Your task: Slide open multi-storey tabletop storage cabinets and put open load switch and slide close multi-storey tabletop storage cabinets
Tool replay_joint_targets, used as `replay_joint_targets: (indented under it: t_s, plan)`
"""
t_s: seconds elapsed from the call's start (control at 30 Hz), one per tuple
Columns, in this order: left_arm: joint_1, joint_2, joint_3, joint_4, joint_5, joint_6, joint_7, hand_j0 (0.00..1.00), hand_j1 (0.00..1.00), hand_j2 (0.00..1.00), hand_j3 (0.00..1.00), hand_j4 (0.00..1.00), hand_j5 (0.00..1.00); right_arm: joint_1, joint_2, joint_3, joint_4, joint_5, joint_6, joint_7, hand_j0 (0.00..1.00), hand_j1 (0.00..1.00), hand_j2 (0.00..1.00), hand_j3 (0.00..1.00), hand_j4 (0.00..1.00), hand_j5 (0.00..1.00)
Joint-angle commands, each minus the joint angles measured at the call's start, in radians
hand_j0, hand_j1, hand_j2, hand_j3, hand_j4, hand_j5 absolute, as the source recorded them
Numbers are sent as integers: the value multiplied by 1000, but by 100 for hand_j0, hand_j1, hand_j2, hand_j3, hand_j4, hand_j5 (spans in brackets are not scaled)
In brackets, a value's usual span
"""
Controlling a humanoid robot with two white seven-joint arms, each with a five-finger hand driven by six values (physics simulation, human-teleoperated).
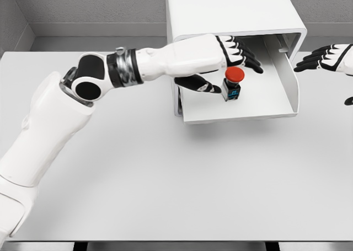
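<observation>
Sitting upright in the pulled-out drawer: a small load switch [233, 85] with a round red button cap and a black boxy body bearing a dark blue-marked face, near the middle of the drawer floor. Open around it from the left, the left hand [223, 69], white with black finger segments, thumb [197, 84] reaching in low beside the switch body and the other fingers [242, 53] stretching above and past the red cap; hard to tell whether actually pressing on the switch or just bracketing it. Holding the switch, the open white drawer [242, 114] with raised side walls, sticking out of the white rounded-edge tabletop storage cabinet [231, 11]. Resting under everything, the plain white table [165, 179]. Reaching across from the lower left, the white jointed left arm [83, 91]. Hovering at the right edge beside the cabinet, the right hand [331, 58], fingers spread loosely and gripping nothing.
</observation>
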Motion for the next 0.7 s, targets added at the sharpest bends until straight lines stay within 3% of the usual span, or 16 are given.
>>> replay_joint_targets:
  t_s: [0.0, 0.1, 0.23, 0.3, 0.4, 0.5, 0.53, 0.67]
  plan:
    - [2, 44, 2, -34, 49, 3, 1, 85, 85, 85, 85, 85, 85, 0, -2, 0, 0, -6, 3, 0, 100, 100, 100, 100, 100, 100]
    - [2, 101, 3, -86, 106, 3, 1, 85, 85, 85, 85, 85, 85, 0, -2, 3, 0, -6, 3, -2, 100, 100, 100, 100, 100, 100]
    - [-37, 291, 5, -180, 298, 3, -1, 90, 90, 90, 90, 90, 90, 12, 6, 7, -2, -8, 3, -10, 100, 100, 100, 100, 100, 100]
    - [-45, 366, 0, -186, 376, 3, -1, 100, 100, 100, 100, 100, 100, 15, 20, 7, -5, -9, 3, -14, 100, 100, 100, 100, 100, 100]
    - [-32, 566, -9, -189, 512, 3, -7, 100, 100, 100, 100, 100, 100, 44, 46, 3, -6, -14, 3, -56, 100, 100, 100, 100, 100, 100]
    - [26, 739, -9, -224, 528, 3, -7, 100, 100, 100, 100, 100, 100, 49, 46, 3, -6, -64, 3, -71, 100, 100, 100, 100, 100, 100]
    - [77, 773, -3, -229, 526, 3, -6, 100, 100, 100, 100, 100, 100, 57, 48, 3, -6, -83, 3, -71, 100, 100, 100, 100, 100, 100]
    - [141, 805, 2, -243, 522, 3, -6, 100, 100, 100, 100, 100, 100, 84, 86, 0, -6, -100, 3, -73, 100, 100, 100, 100, 100, 100]
